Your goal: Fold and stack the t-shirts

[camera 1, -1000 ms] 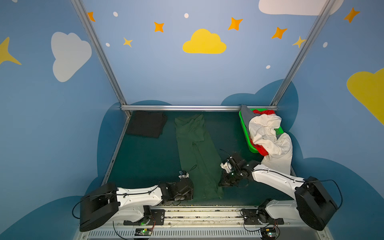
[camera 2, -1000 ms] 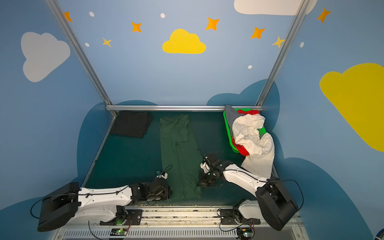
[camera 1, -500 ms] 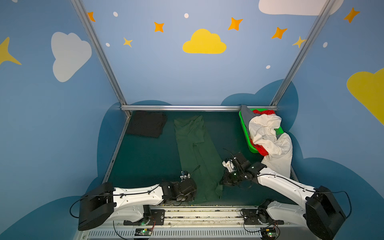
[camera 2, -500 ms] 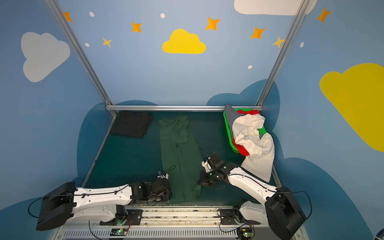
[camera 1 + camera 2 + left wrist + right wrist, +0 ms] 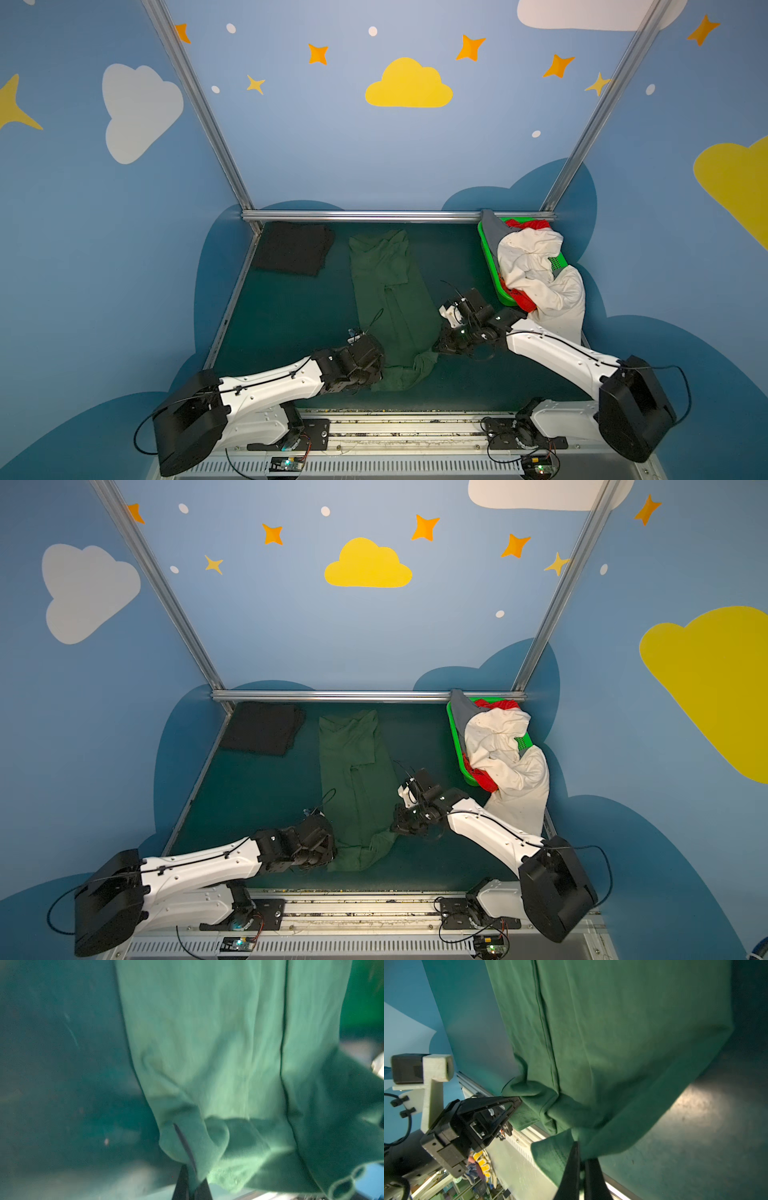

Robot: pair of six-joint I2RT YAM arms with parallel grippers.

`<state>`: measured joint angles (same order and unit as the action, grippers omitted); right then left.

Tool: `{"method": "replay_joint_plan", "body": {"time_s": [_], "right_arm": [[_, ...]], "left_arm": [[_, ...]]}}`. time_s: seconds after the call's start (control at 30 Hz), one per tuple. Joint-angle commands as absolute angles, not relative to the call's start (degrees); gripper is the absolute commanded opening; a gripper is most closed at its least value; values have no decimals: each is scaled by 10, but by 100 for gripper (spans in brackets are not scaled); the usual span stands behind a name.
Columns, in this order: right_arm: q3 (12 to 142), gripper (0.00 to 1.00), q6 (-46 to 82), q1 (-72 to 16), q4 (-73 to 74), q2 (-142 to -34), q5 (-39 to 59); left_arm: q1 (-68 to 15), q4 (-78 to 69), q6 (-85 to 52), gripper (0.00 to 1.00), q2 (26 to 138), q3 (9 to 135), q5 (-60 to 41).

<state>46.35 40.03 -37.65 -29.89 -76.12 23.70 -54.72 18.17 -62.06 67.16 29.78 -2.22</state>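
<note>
Black t-shirt [image 5: 293,253] folded at 10 o'clock on surface [image 5: 291,324], left fingers [image 5: 181,1185] pinched on dark green t-shirt [image 5: 390,307] hem corner, shirt mid-surface, long axis 12-to-6, hem at 6, right fingers [image 5: 572,1174] clamping other hem corner, cream t-shirt [image 5: 540,286] spilling from basket [image 5: 490,270] at 2 o'clock

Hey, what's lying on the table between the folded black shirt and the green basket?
The dark green t-shirt, stretched lengthwise between the black t-shirt and the green basket; both top views show it.
</note>
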Motion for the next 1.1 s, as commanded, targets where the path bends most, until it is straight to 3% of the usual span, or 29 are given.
{"method": "replay_joint_plan", "body": {"time_s": [0.0,0.43,1.07], "right_arm": [[516,0,384,-367,-320,-795,207],[664,0,360,-319,-334,-902,220],[757,0,342,-287,-307,-1010,239]], "left_arm": [[-509,173,-632,4,678,303,-39],[-355,204,-577,4,670,359,-112],[-238,189,-506,4,771,465,-151]]}}
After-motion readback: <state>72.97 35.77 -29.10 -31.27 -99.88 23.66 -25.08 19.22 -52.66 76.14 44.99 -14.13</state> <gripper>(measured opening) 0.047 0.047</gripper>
